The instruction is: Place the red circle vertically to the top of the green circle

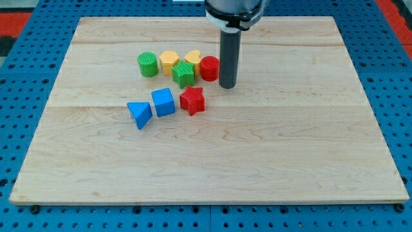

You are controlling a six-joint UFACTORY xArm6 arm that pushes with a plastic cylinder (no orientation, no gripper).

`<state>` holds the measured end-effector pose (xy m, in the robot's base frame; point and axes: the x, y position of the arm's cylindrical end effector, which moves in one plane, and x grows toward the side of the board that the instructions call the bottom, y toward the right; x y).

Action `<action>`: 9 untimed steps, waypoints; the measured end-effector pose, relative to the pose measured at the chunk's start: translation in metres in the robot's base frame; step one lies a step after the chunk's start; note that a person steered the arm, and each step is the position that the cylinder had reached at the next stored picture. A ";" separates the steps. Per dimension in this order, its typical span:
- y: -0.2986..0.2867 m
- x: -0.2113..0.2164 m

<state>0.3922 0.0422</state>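
Note:
The red circle (209, 67) stands in a cluster on the wooden board (257, 148), toward the view's top centre. The green circle (147, 64) is at the cluster's left end, about the same height in the view as the red circle. Between them are two yellow blocks (169, 62) (192, 58) and a green block (183, 75). My tip (227, 86) rests on the board just to the right of the red circle, close to it or touching it.
A red star (192, 100), a blue cube (163, 102) and a blue triangle (140, 114) lie below the cluster. The board sits on a blue perforated table (26, 77).

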 end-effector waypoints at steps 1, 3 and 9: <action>0.004 0.000; -0.019 -0.020; -0.094 -0.136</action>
